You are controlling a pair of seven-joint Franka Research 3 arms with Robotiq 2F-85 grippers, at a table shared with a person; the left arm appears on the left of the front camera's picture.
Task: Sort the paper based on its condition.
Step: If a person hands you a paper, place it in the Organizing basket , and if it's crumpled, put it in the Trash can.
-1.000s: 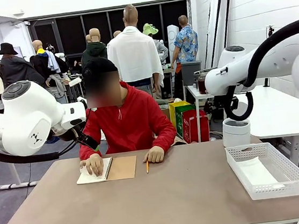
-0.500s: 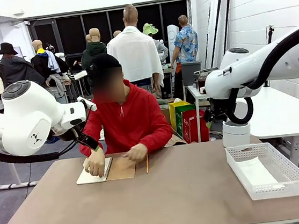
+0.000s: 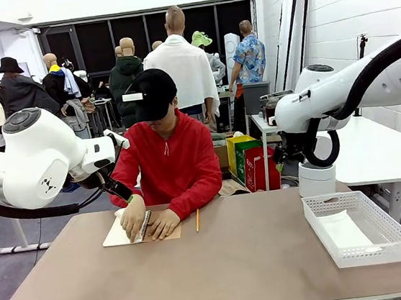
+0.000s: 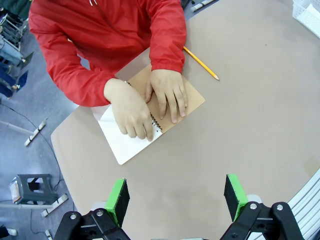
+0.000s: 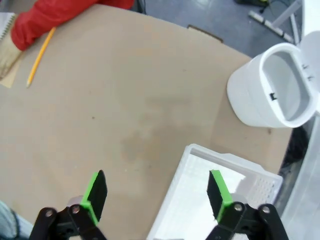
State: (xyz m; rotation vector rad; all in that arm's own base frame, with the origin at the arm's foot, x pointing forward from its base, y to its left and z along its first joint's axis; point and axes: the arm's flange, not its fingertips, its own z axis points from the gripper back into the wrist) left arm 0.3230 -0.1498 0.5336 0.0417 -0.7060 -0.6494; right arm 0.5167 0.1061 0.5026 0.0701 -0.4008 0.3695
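A person in a red hoodie holds both hands [image 3: 145, 223] on a spiral notebook [image 4: 129, 145] with white pages and a brown cover, at the table's far left. A plain white sheet of paper [image 3: 344, 233] lies flat in the white mesh basket [image 3: 395, 233] at the right; it also shows as paper [image 5: 197, 192] in the right wrist view. My left gripper [image 4: 176, 200] hangs open high above the table, short of the notebook. My right gripper [image 5: 156, 192] is open above the basket's near-left edge. Neither holds anything.
A yellow pencil [image 3: 197, 220] lies just right of the notebook. A white round bin [image 3: 317, 177] stands on the table's far right corner. The brown tabletop [image 3: 235, 262] lies bare between notebook and basket.
The person's hand left the spot by the pencil and joined the other on the notebook, head bowed. My right arm shifted slightly a second ago, then stayed still.
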